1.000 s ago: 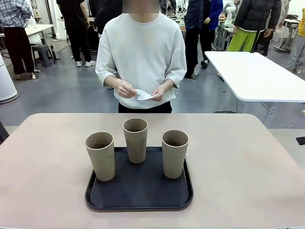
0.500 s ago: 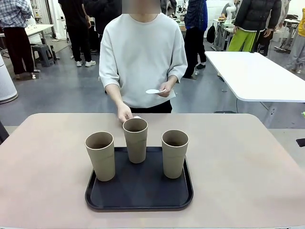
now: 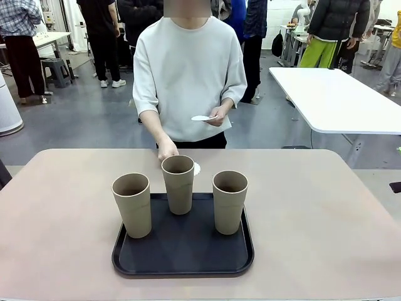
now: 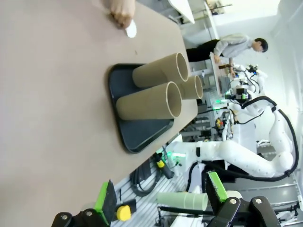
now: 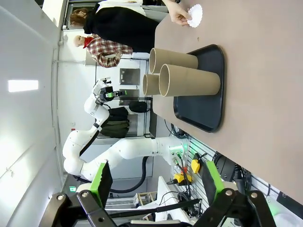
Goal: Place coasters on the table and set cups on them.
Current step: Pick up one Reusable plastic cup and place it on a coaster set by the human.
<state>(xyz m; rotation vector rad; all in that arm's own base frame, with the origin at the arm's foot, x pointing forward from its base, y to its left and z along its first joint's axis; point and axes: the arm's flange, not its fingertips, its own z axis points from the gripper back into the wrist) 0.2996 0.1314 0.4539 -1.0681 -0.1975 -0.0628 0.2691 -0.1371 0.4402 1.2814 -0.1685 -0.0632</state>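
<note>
Left jaws: yours stand wide apart and empty, green pads point(image 4: 105, 201) well away from the tray.
Right jaws: also spread apart, nothing between the pads point(image 5: 211, 182), well back from the cups.
Desk point(image 3: 326, 238): beige top, with the tray in the middle, toward your side.
Tray point(image 3: 188, 248): black, flat on the desk, carrying all three cups.
Left cup point(image 3: 132, 205): upright at the tray's left edge.
Middle cup point(image 3: 178, 184): upright at the tray's far edge, apart from the other two.
Right cup point(image 3: 230, 202): upright toward the tray's right edge.
Coaster point(image 3: 196, 168): white and lacy, flat on the desk just past the tray's far edge. From the front you see it only as a sliver to the right of the middle cup, while your wrist views show its full round shape.
Lowered hand point(image 3: 166, 150): the person's, down at the desk behind the middle cup, fingertips at the coaster's edge.
Raised hand point(image 3: 216, 116): held at waist height, pinching a spare coaster point(image 3: 202, 118). You cannot tell whether it is one or several.
Cups on coasters: none yet.
</note>
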